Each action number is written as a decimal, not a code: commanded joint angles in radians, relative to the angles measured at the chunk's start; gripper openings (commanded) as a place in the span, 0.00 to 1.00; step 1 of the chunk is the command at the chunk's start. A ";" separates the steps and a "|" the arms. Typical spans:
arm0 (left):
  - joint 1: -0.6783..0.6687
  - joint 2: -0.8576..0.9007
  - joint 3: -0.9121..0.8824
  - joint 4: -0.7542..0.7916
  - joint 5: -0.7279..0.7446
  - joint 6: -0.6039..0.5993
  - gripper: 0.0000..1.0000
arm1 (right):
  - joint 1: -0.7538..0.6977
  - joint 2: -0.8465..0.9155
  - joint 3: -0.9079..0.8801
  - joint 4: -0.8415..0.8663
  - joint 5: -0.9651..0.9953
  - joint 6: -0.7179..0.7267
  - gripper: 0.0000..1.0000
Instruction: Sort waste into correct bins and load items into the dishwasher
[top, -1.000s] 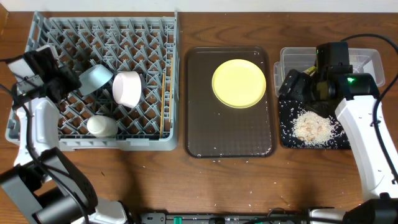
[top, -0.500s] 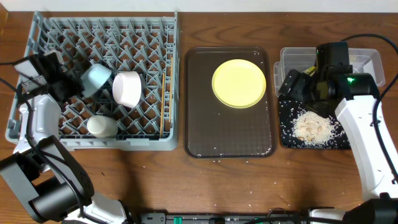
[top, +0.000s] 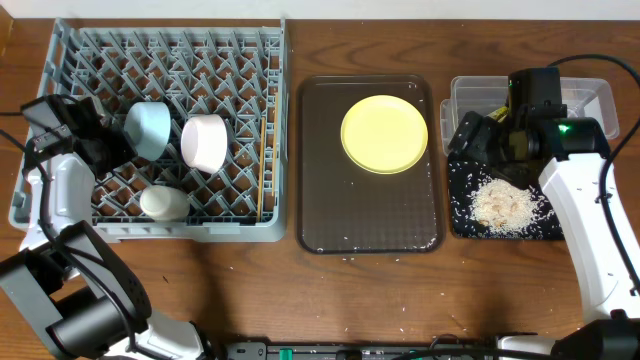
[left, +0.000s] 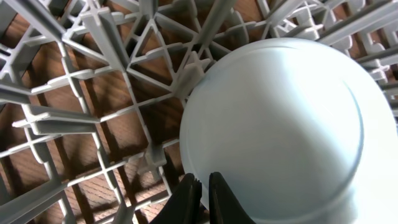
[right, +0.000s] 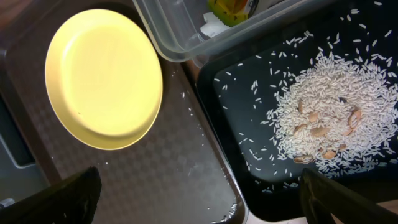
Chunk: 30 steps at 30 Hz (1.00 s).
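Note:
My left gripper (top: 108, 148) is shut on the rim of the light-blue bowl (top: 150, 130), held on edge over the grey dish rack (top: 170, 50). In the left wrist view the bowl (left: 280, 124) fills the right side, with the fingertips (left: 201, 186) pinched on its edge. A white bowl (top: 205, 142), a white cup (top: 163, 203) and chopsticks (top: 265, 165) lie in the rack. The yellow plate (top: 385, 134) sits on the brown tray (top: 370, 215). My right gripper (right: 199, 193) is open and empty above the tray edges. Rice (right: 329, 106) lies in the black tray (right: 249, 93). The wrapper (right: 233, 9) and tissue (right: 211, 26) are in the clear tub (right: 180, 37).
Loose rice grains are scattered on the brown tray's lower edge and on the wooden table in front. The clear tub (top: 590, 100) stands behind the black tray (top: 460, 225) at the right. The rack's upright pegs (left: 93, 93) surround the bowl.
My left gripper has shifted towards the front with the light-blue bowl, which now stands more upright on its edge. The right arm has not moved.

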 joint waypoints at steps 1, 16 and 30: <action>-0.012 -0.048 0.011 -0.007 0.023 0.004 0.12 | -0.008 -0.015 0.001 -0.001 -0.001 0.006 0.99; -0.012 -0.195 0.011 0.003 0.032 -0.075 0.17 | -0.008 -0.015 0.001 -0.001 -0.001 0.006 0.99; -0.165 -0.227 0.011 -0.061 0.134 -0.092 0.25 | -0.008 -0.015 0.001 -0.001 -0.001 0.006 0.99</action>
